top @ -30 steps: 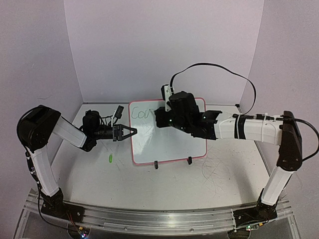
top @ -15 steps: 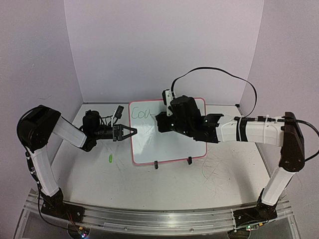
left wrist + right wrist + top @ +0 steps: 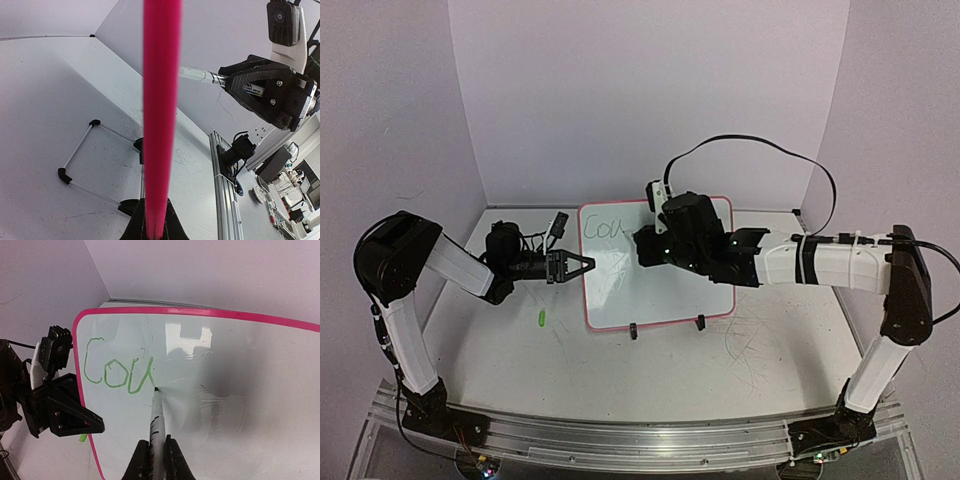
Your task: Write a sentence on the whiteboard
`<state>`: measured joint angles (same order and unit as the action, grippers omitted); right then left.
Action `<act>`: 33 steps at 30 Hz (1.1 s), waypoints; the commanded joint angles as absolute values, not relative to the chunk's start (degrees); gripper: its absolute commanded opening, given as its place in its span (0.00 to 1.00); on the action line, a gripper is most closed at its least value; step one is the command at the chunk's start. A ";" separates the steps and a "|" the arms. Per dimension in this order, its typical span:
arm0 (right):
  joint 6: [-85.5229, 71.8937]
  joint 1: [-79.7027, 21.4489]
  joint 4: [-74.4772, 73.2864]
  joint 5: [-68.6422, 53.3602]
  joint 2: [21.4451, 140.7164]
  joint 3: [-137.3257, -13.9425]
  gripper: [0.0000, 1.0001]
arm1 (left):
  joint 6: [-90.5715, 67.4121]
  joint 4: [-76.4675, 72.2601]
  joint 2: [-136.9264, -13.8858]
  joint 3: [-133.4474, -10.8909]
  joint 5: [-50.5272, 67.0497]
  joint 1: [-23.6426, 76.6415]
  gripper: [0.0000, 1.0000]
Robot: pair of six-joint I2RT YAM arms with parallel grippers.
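The whiteboard [image 3: 660, 295] rests in the middle of the tabletop [image 3: 650, 390]. In the top view its long side runs from 9 o'clock to 3 o'clock. The left end effector [image 3: 582, 265] is at the board's 9 o'clock edge, clenched on the pink rim. The right end effector [image 3: 154, 447] is clenched on a green marker [image 3: 156, 415]. In the right wrist view the marker runs from 6 o'clock up to 12 o'clock. Its tip points to 12 and touches the board just after the "u". The sentence [image 3: 117, 372] is only "Cou" so far, up near the board's 11 o'clock corner. The right arm is the one over the board, so it does the writing. I think the next letter is "r". The bare white space for it lies at 3 o'clock from the tip, so the tip should slide that way along the line
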<state>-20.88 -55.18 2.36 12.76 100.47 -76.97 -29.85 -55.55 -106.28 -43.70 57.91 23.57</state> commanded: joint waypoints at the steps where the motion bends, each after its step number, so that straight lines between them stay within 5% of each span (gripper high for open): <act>1: -20.27 -54.93 0.64 14.32 98.08 -77.16 0.00 | -30.72 -54.89 -105.73 -44.14 58.54 23.33 0.00; 11: -18.03 -54.87 4.69 10.55 90.86 -75.57 0.00 | -30.74 -54.84 -105.63 -44.06 58.19 23.35 0.00; 33: -15.76 -54.90 5.71 7.97 94.09 -75.92 0.00 | -30.73 -54.32 -105.12 -44.00 56.59 23.29 0.00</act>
